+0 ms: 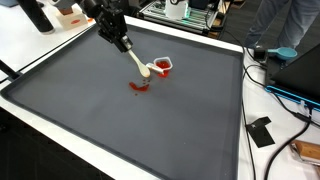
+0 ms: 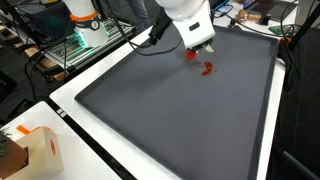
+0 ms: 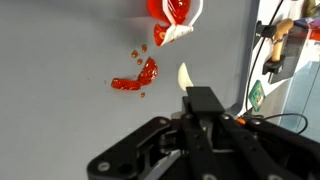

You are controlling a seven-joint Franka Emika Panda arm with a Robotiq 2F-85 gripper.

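My gripper [image 1: 120, 42] hangs over the far part of a dark grey mat [image 1: 120, 120], shut on a cream-coloured spoon [image 1: 138, 62] that slants down toward the mat. The spoon's tip [image 3: 185, 77] shows just beyond my fingers [image 3: 203, 100] in the wrist view. A small white cup [image 1: 163, 66] with red contents lies beside the tip and looks tipped over [image 3: 172, 14]. Red bits [image 1: 139, 86] lie spilled on the mat close to it, as a curved smear [image 3: 138, 78] with crumbs. In an exterior view my gripper [image 2: 200, 45] covers most of the cup, and the red spill [image 2: 208, 68] shows below it.
A white table rim [image 1: 60, 125] frames the mat. Cables and black items [image 1: 262, 130] lie on the white surface at one side, with a person in jeans [image 1: 290, 20] behind. A cardboard box [image 2: 30, 150] and a metal rack [image 2: 85, 45] stand off the table.
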